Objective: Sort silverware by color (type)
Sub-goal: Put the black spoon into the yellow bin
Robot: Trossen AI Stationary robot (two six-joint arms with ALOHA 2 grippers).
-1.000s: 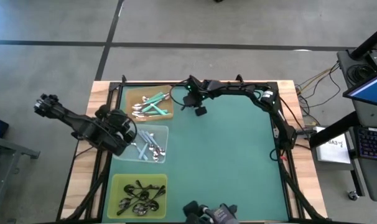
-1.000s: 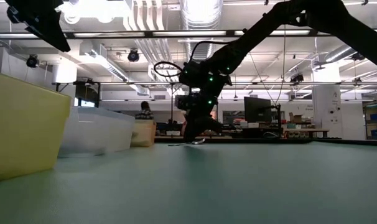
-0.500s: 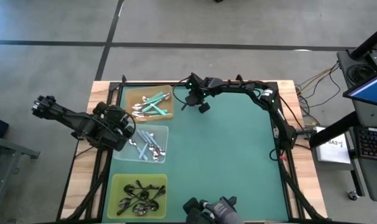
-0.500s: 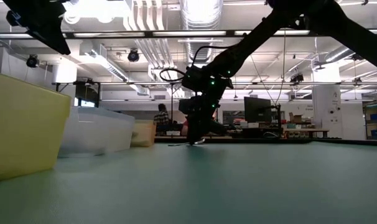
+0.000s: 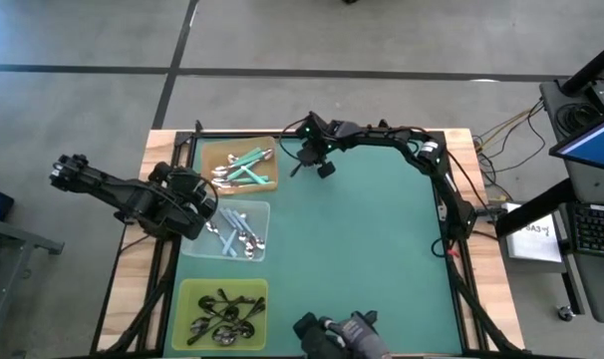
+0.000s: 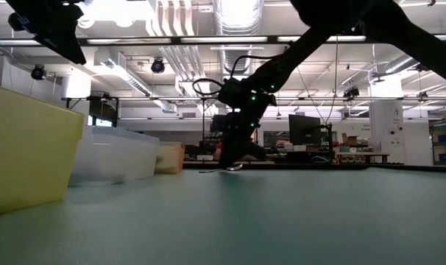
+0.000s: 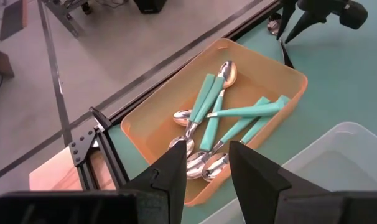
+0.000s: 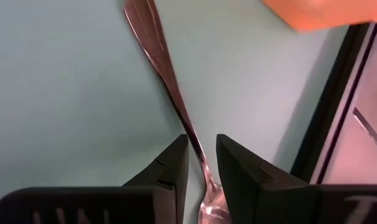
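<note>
Green table mat (image 5: 372, 259), wood-edged, grey floor (image 5: 83, 100), ceiling ducts (image 6: 230, 18)

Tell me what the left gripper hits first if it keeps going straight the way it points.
Probably the mint-handled spoons in the orange tray: the left gripper points its open fingers right at them. How far above them it hangs is unclear.
</note>
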